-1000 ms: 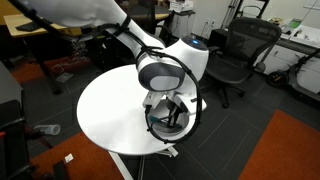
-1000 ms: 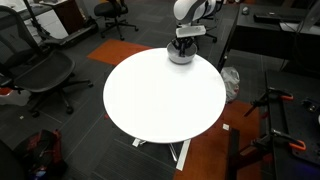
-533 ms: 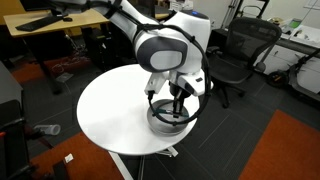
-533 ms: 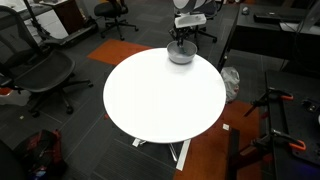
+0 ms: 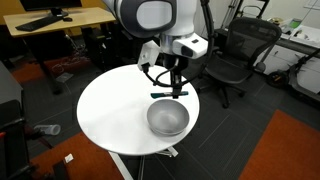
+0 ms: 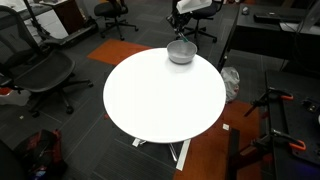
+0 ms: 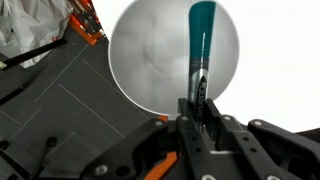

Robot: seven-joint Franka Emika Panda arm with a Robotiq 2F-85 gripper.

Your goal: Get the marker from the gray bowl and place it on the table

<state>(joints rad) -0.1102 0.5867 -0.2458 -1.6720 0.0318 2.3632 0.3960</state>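
My gripper (image 5: pixel 170 80) hangs well above the gray bowl (image 5: pixel 168 118), which sits on the round white table (image 5: pixel 115 110) near its edge. In the wrist view the gripper (image 7: pixel 195 112) is shut on the teal-blue marker (image 7: pixel 200 45), which sticks out from the jaws over the empty gray bowl (image 7: pixel 150 55) far below. In an exterior view the bowl (image 6: pixel 181 52) stands at the table's (image 6: pixel 160 95) far edge, with the gripper (image 6: pixel 181 24) above it. The marker can also be made out in an exterior view.
Black office chairs (image 5: pixel 240 50) and a wooden desk (image 5: pixel 50 20) stand around the table. More chairs (image 6: pixel 45 75) and an orange carpet patch (image 6: pixel 120 50) surround it. Dark gray carpet shows below in the wrist view.
My gripper has risen out of the bowl, carrying the marker up with it. The bowl has stayed in place and is now empty.
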